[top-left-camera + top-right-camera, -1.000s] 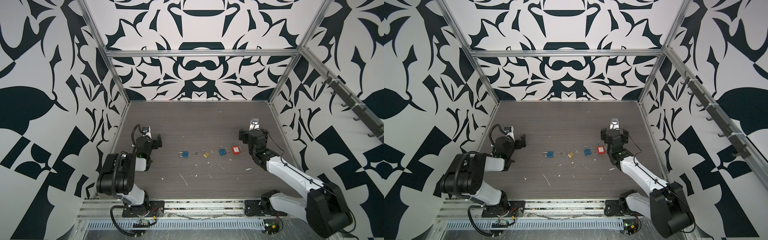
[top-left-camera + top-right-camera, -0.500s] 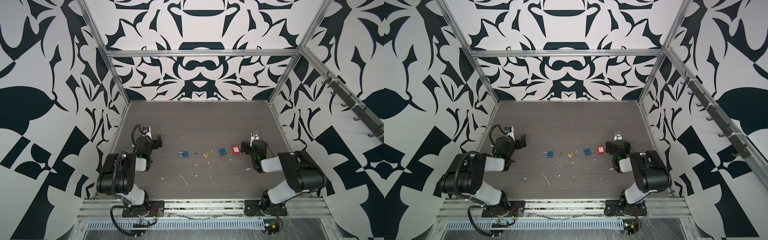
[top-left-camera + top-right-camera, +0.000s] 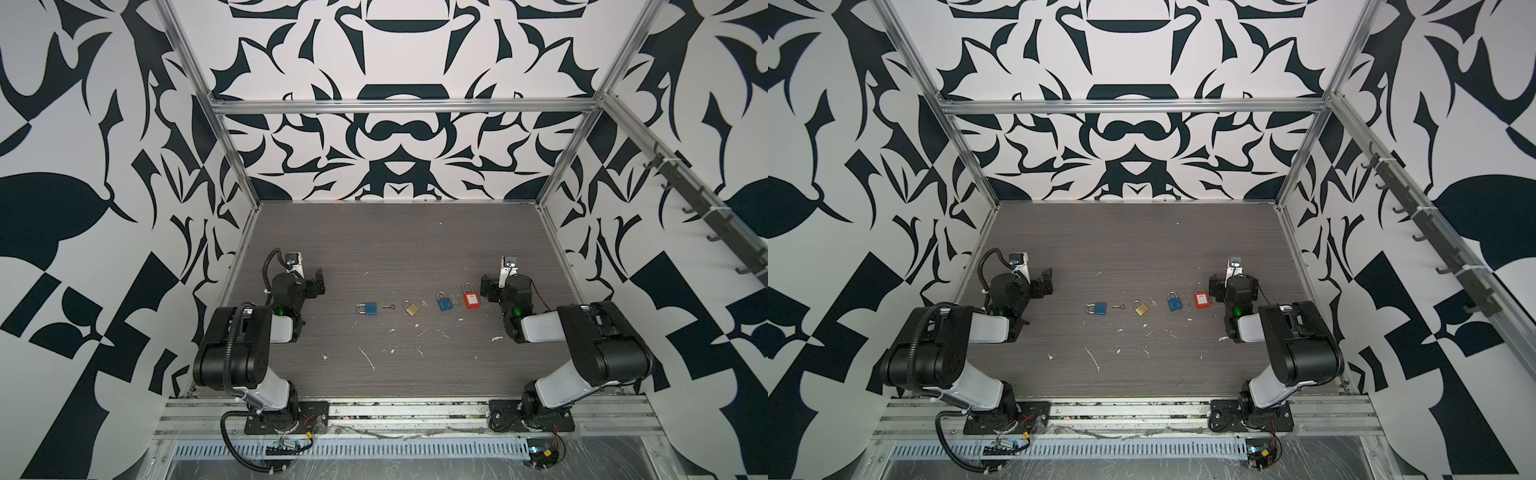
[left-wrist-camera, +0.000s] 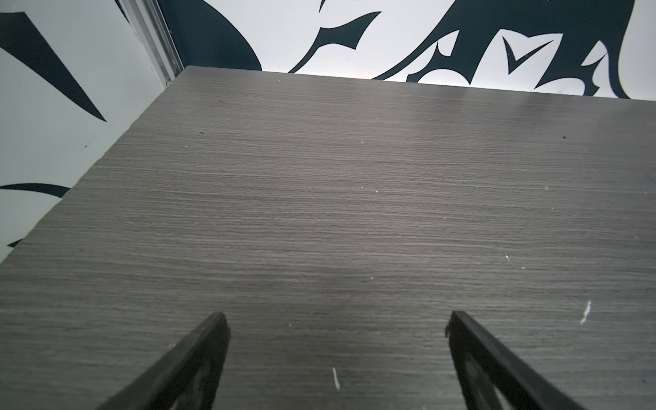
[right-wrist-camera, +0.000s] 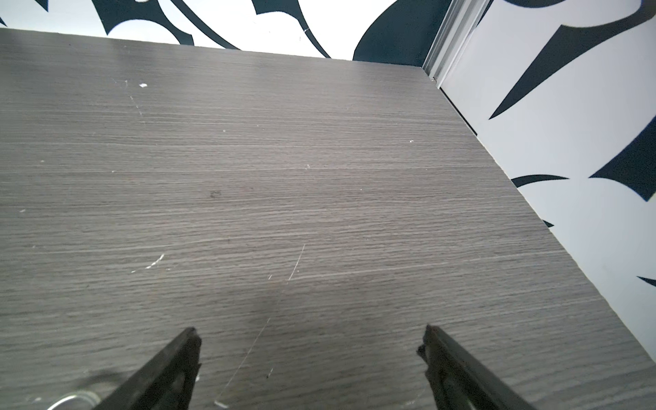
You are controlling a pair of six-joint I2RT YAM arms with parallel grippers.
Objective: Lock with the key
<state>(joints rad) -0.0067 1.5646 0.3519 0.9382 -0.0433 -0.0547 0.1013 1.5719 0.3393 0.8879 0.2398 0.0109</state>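
Both arms low: left gripper (image 4: 337,319) spread wide, empty; right gripper (image 5: 309,332) the same. Red padlock (image 3: 471,299) just beside the right gripper, key (image 3: 389,307) on the table between the two

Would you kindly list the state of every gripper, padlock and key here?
left gripper: open, empty
right gripper: open, empty
left blue padlock: flat, not held, locking unclear
brass padlock: flat, not held, locking unclear
right blue padlock: flat, not held, locking unclear
red padlock: flat, not held, locking unclear
dark key: loose, in no lock
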